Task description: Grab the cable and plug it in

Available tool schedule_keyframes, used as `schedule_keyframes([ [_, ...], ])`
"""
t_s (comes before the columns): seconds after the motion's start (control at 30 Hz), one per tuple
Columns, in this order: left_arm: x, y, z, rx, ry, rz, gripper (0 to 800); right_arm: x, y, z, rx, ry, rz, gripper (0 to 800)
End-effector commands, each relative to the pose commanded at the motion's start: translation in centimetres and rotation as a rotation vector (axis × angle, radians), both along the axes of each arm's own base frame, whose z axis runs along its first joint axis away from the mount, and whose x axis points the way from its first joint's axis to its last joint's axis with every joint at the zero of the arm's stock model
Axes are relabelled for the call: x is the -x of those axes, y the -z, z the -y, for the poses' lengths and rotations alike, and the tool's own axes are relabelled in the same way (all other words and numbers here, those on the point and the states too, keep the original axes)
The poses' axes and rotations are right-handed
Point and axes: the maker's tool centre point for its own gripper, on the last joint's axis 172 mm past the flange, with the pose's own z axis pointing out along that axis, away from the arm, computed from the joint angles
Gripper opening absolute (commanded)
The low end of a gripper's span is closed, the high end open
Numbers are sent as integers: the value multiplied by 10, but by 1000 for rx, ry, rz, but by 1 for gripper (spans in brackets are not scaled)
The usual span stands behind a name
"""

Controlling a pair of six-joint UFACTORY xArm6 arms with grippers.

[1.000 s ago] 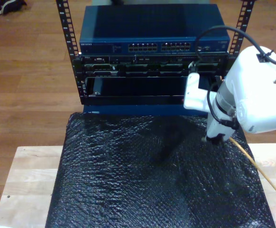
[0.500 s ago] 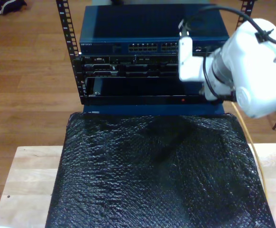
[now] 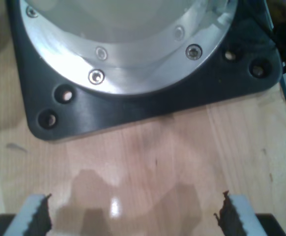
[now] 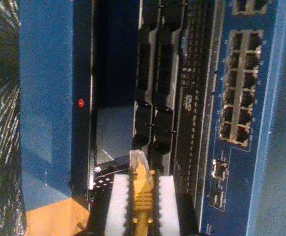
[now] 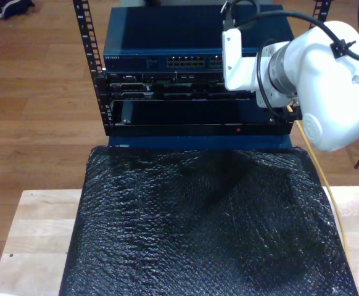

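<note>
You are working in front of the rack [image 5: 87, 68], which carries the blue switch [image 5: 167, 37] with its rows of ports [image 4: 237, 93] above darker modules, and the black bubble-wrap mat [image 5: 198, 228] lies on the wooden table [image 5: 34, 228] before it. The white arm [image 5: 321, 80] at the exterior view's right is the one bearing my second gripper [image 4: 142, 196], which is clenched on the cable [image 4: 142, 189] just behind its clear plug [image 4: 137, 158]; the plug juts free past the white pads [image 4: 119, 196] and points at the rack's face, near but apart from the dark modules. The rest of the cable trails down the mat's edge at the exterior view's right. Expect it to be light and limp along its length, so the drooping run will tug only slightly. The plug is small, slick and its latch looks brittle, so holding the ribbed boot right behind it, as now, seems the right grip. My first gripper [image 3: 133, 219] stands released, jaws wide over bare wood beside a black base plate [image 3: 133, 105].
</note>
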Motion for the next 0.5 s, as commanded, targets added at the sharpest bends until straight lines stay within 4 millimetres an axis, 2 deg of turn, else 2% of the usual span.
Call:
schedule_keyframes([
  [0.17, 0, 0, 0, 0, 0, 0, 800, 0, -1, -4, 44, -40, 24, 0],
  [0.23, 0, 0, 0, 0, 0, 0, 800, 4, 8, -4, 71, -58, 18, 0],
  [0.43, 0, 0, 0, 0, 0, 0, 800, 12, 18, -31, 82, -177, 104, 0],
  [0.5, 0, 0, 0, 0, 0, 0, 800, 9, 12, -35, 72, -188, 130, 0],
])
